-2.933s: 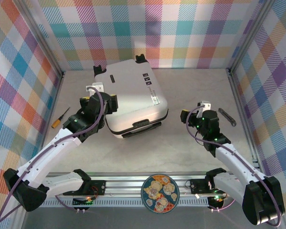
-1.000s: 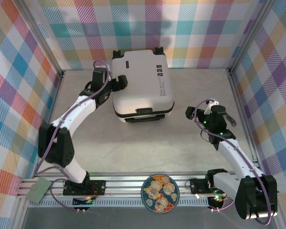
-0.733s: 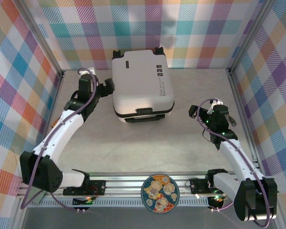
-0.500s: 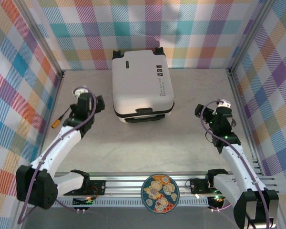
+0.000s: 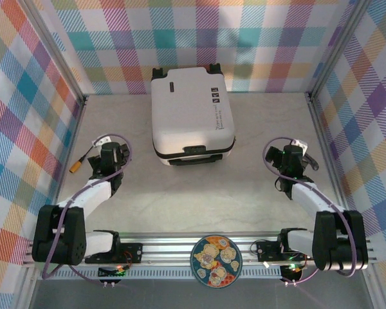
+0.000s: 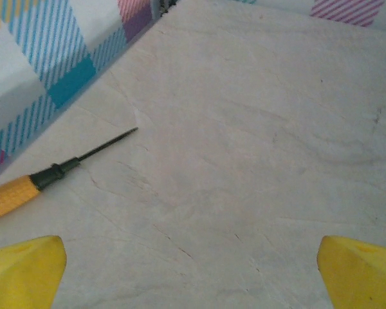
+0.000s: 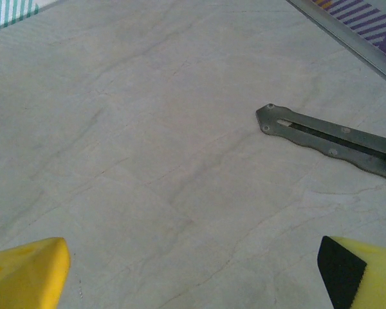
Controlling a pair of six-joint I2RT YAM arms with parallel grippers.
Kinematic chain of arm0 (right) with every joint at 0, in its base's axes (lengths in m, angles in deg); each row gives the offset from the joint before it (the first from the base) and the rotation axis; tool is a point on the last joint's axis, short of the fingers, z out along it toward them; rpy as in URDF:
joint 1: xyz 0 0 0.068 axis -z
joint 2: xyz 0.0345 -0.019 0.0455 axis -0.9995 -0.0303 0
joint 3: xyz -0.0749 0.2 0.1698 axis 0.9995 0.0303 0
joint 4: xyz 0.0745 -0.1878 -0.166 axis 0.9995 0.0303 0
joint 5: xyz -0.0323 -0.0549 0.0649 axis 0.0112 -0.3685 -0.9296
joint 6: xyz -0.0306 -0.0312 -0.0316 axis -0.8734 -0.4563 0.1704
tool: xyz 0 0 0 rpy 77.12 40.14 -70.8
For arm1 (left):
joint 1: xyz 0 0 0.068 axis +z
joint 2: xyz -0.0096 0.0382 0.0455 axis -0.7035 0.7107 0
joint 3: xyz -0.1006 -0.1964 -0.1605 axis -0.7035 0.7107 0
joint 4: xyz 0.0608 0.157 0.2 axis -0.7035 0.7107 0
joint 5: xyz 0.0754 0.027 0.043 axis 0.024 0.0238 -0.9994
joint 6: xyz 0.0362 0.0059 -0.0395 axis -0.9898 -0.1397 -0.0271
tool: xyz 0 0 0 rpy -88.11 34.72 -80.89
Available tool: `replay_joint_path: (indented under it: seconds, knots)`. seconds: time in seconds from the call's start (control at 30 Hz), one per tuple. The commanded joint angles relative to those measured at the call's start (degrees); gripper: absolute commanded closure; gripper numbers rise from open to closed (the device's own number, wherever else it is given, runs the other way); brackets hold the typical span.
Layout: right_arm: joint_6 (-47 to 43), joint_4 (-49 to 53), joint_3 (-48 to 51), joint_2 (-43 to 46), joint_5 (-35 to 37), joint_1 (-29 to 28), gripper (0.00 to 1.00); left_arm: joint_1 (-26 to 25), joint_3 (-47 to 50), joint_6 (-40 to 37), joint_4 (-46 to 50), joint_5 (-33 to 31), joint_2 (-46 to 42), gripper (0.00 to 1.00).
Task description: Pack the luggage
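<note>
The luggage [image 5: 192, 119], a small white hard-shell suitcase with black wheels and handle, lies closed at the back middle of the table. My left gripper [image 5: 107, 156] is drawn back to the left of it, well apart from the shell. Its yellow fingertips [image 6: 24, 269] stand wide over bare table, so it is open with nothing between them. My right gripper [image 5: 292, 156] sits to the right of the luggage, also apart from it. Its yellow fingertips [image 7: 27, 270] are spread wide over bare tabletop, open and empty.
A screwdriver with an orange handle [image 6: 26, 188] [image 5: 80, 162] lies by the left wall, just ahead of my left gripper. A grey metal tool [image 7: 331, 140] lies near the right wall. A patterned round plate [image 5: 216, 261] rests on the front rail. Checked walls enclose the table.
The left arm has moved away from the luggage's side and pulled back to the near left. The right arm has folded back a little. The luggage now lies square at the back.
</note>
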State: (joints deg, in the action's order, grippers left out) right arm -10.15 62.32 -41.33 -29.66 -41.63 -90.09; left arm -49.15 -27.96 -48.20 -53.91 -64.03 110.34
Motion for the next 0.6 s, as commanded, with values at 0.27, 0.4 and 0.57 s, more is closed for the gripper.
replay_joint_path:
  seconds: [0.27, 0.4, 0.57]
  knots:
    - [-9.4, -17.1, 1.9, -7.1, -4.5, 0.4, 0.01, 0.7, 12.6, -5.1, -40.6, 8.7, 12.0, 0.00]
    - [-14.0, -26.4, 5.1, -7.4, -8.0, 0.4, 0.01, 0.6, 9.1, -8.7, -39.8, 18.1, 18.5, 0.00]
    - [-16.5, -37.5, 8.5, -11.6, -12.7, 0.4, 0.01, 0.7, 6.3, -8.8, -33.3, 18.9, 17.5, 0.00]
